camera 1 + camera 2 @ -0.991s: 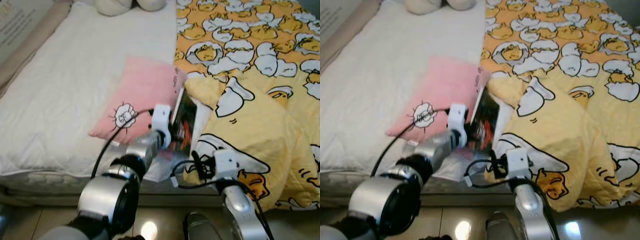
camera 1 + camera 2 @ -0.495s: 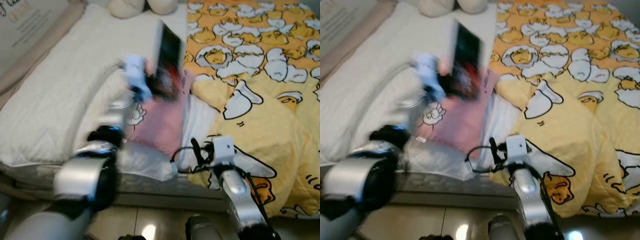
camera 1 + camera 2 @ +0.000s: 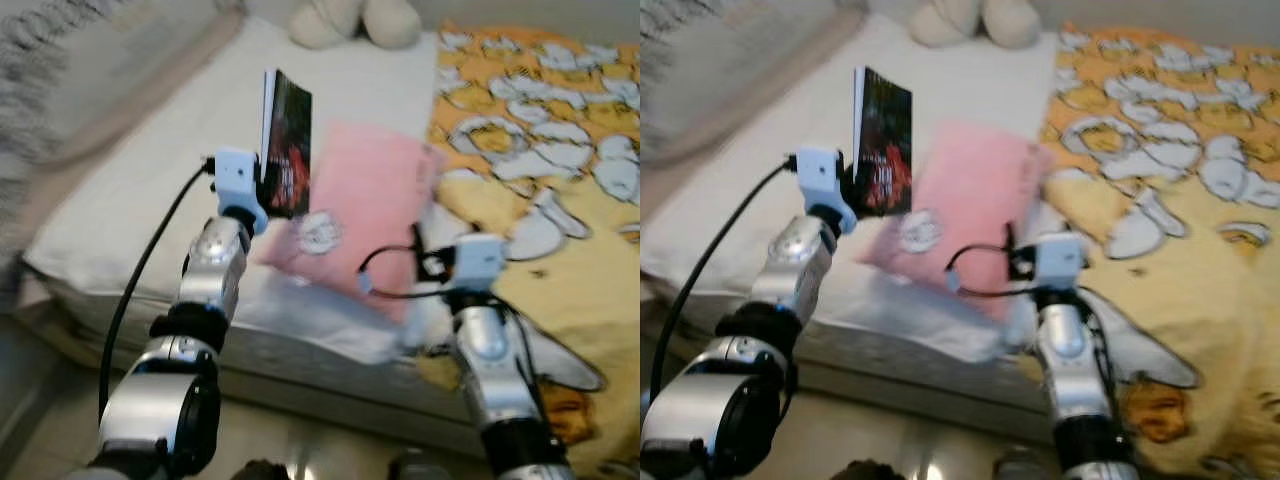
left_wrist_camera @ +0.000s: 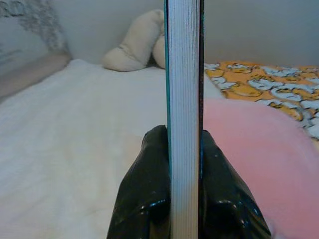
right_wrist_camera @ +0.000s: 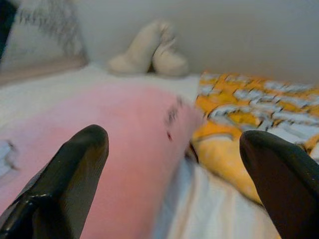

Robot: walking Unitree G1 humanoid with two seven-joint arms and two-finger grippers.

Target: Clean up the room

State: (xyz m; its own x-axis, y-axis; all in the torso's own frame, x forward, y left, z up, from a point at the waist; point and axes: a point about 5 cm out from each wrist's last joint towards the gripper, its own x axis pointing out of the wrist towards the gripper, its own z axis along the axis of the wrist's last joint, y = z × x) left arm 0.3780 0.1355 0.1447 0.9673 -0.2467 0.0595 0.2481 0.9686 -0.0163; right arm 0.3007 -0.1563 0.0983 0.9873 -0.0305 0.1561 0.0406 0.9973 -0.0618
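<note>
Book (image 3: 286, 143), dark-covered with red print, held upright above the white mattress (image 3: 150, 170) by the left gripper (image 4: 184, 149), whose two black fingers (image 4: 149, 194) are closed on the lower part of the book, one on each cover; the left wrist view shows the pale page edges running straight up between them. In the head views the book stands just beside the left edge of a pink pillow (image 3: 365, 215), which lies on the mattress and bears a small white cartoon print near its lower corner. The right gripper (image 5: 174, 164) is low over the near edge of the bed, close to the pink pillow, its fingers spread wide apart with nothing between them; the right wrist view shows the pillow surface and the yellow-orange duvet (image 3: 560, 190) beyond the gap. The duvet, printed with white and yellow cartoon figures, covers the right side of the bed and hangs over its front edge. Two pale rounded forms, apparently a plush toy (image 3: 355, 22), rest at the head of the bed against the wall; blur prevents firmer identification.
</note>
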